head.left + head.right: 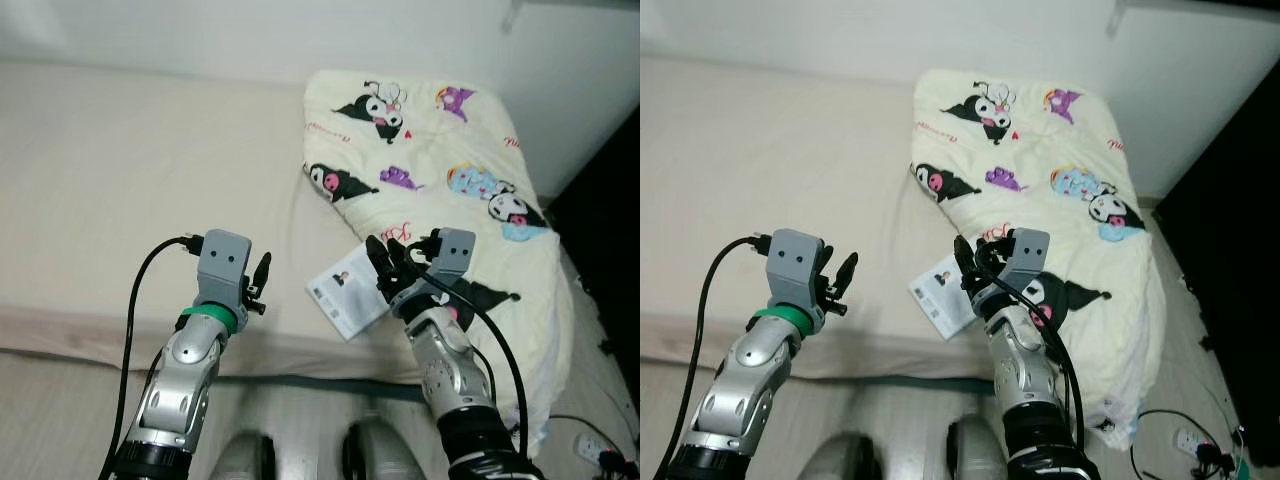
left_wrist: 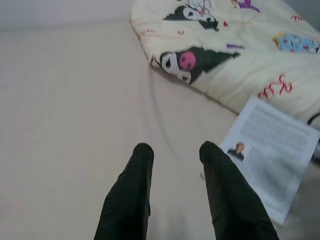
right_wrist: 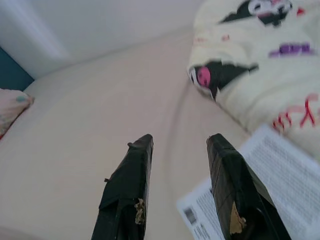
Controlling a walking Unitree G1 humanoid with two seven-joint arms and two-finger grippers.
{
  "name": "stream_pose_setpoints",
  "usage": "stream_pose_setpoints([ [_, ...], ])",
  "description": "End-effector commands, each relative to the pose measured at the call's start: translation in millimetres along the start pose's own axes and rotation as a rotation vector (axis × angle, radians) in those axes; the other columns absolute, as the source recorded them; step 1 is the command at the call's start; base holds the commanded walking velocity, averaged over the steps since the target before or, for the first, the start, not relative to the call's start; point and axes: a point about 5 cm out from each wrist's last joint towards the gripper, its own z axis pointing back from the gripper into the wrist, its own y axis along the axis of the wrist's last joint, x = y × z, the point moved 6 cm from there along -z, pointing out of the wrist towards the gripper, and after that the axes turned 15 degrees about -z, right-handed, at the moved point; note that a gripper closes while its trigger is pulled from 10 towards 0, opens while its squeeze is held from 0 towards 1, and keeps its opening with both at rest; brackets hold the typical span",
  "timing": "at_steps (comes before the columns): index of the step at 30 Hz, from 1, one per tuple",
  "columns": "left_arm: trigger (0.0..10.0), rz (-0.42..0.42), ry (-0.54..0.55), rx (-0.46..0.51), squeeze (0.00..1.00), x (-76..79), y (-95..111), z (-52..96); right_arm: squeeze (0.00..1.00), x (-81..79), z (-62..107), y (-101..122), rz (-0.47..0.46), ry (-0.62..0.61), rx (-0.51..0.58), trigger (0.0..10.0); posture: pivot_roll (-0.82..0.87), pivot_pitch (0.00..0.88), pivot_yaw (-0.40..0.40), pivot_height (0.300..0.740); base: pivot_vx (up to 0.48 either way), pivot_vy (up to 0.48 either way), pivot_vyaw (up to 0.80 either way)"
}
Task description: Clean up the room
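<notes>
Bed (image 1: 120, 170): beige sheet, takes up most of head views; front edge runs just ahead of robot's arms.

Comforter (image 1: 440, 170): cream, cartoon prints in black, purple, blue, pink. Bunched on right side of bed, draping over front right corner twd floor.

White wall behind bed; dark gap at far right.

Left arm: silver w/ green band at wrist, black cable looping off it. Left gripper (image 1: 259, 282) held over bare sheet near front edge, left of the book. Fingers (image 2: 131, 195) open to a moderate gap, nothing between them.

Right arm: silver, black cable. Right gripper (image 1: 392, 268) over the book's right edge where it meets the comforter. Fingers (image 3: 129, 192) parted, moderate gap, empty; contact w/ book can't be told.

Book (image 1: 350, 290): white printed back cover, dense text, small portrait photo, barcode at one corner. Lies flat on sheet near front edge, between the two grippers, far edge against comforter.

Pillow corner (image 3: 12, 107): pinkish, at bed's far side, seen in right wrist view.

Power strip and cables (image 1: 598, 450) on floor, lower right.
</notes>
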Motion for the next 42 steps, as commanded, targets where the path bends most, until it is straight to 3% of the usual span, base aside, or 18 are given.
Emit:
stream_pose_setpoints([
  [1, 10.0, -0.005, -0.016, -0.023, 0.0, 3.9, -6, 3.5, 0.0, 5.5, 4.1, -7, -0.018, -0.021, -0.02, 10.0, -0.03, 0.123, 0.045, 0.595, 0.0, 0.0, 0.0],
  [10, 10.0, -0.009, -0.017, -0.026, 0.0, 3.4, -6, 4.9, 0.0, 6.6, 2.5, -6, -0.047, -0.032, -0.012, 10.0, -0.02, 0.133, 0.05, 0.555, 0.0, 0.0, 0.0],
  [19, 10.0, -0.023, -0.032, -0.02, 0.0, 3.6, -3, 4.7, 0.0, 42.3, 11.9, 2, -0.148, -0.2, 0.059, 10.0, -0.01, 0.153, 0.072, 0.515, 0.0, 0.0, 0.0],
  [31, 10.0, -0.048, -0.051, -0.027, 0.0, 0.6, -2, 11.1, 0.0, 52.4, 8.9, -10, -0.286, -0.262, 0.053, 10.0, 0.03, 0.196, 0.09, 0.465, 0.0, 0.0, 0.0],
  [32, 10.0, -0.05, -0.051, -0.03, 0.0, -0.3, -3, 12.9, 0.0, 54.7, 9.4, -14, -0.329, -0.283, 0.055, 10.0, 0.04, 0.197, 0.093, 0.455, 0.0, 0.0, 0.0],
  [36, 10.0, -0.054, -0.052, -0.033, 0.0, -0.9, -3, 14.6, 0.0, 52.2, 8.6, -18, -0.399, -0.264, 0.05, 10.0, 0.05, 0.197, 0.097, 0.44, 0.0, 0.0, 0.0],
  [40, 10.0, -0.057, -0.053, -0.035, 0.0, -2.1, -1, 14.1, 0.0, 29.5, 0.6, -25, -0.561, -0.084, -0.011, 10.0, 0.05, 0.2, 0.102, 0.44, 0.0, 0.0, 0.0],
  [42, 10.0, -0.058, -0.053, -0.035, 0.0, -1.8, -1, 13.9, 0.0, 21.9, -1.6, -26, -0.568, -0.034, -0.038, 10.0, 0.05, 0.198, 0.102, 0.44, 0.0, 0.0, 0.0],
])
